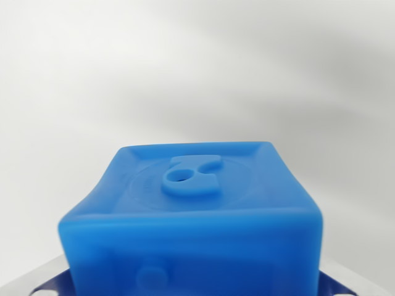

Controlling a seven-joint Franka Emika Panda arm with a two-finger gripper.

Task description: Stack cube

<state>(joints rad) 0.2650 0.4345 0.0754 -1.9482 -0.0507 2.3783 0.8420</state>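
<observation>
Filling the lower half of the wrist view, a blue cube (pixel 191 216) sits directly beneath the camera, centred where the jaws would be, above a pale surface (pixel 197 68); their opening cannot be told.

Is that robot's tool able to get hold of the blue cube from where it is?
Probably yes. The blue cube fills the lower wrist view right beneath the camera, with nothing between. Metal parts show at the bottom corners, but whether the tool already grips it cannot be told.

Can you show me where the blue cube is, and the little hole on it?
blue cube (pixel 191 240): wrist view, on its near front face.
little hole (pixel 179 176): wrist view, inside the raised figure on the cube's top face.
</observation>
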